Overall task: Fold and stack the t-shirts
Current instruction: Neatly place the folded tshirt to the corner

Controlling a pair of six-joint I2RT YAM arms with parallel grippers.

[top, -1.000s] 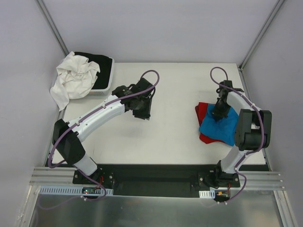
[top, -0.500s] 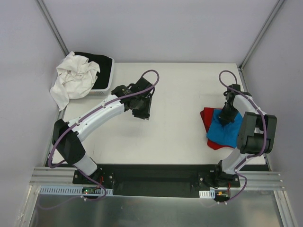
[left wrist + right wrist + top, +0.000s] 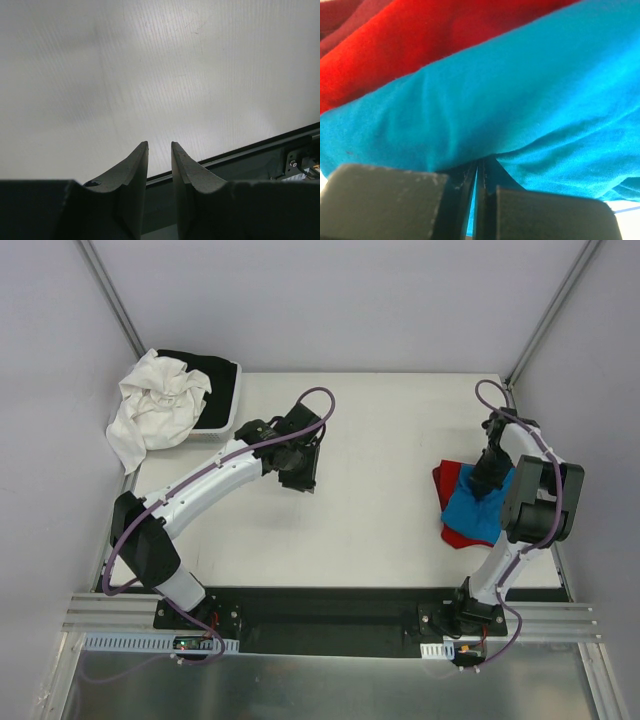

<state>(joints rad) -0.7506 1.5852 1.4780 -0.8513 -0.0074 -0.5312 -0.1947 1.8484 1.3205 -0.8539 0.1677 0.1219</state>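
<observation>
Right gripper [image 3: 477,162]: clamping blue shirt [image 3: 545,90] atop red shirt [image 3: 420,30], likely stacking them at table's [image 3: 380,440] right edge.
Left gripper [image 3: 160,145]: idling, slightly parted, empty.

The bright turquoise-blue cotton t-shirt [image 3: 530,95] is a super saturated plain blue. No print, just darker teal shading in the creases. The plain red cotton t-shirt [image 3: 420,35] is a loud scarlet that goes kinda maroon in the shadowed corner of the right wrist view. The flat bench [image 3: 380,440] is plain off-white, no pattern at all. The crumpled white cloth garment [image 3: 155,410] is plain white with grey shadows in the folds, and the black cloth garment [image 3: 208,364] is solid black. The left arm [image 3: 212,476] and right arm [image 3: 503,568] are white with black joints and purple cables [image 3: 320,392]. The left claw [image 3: 160,147] and right claw [image 3: 477,167] are both matte dark grey-black.
</observation>
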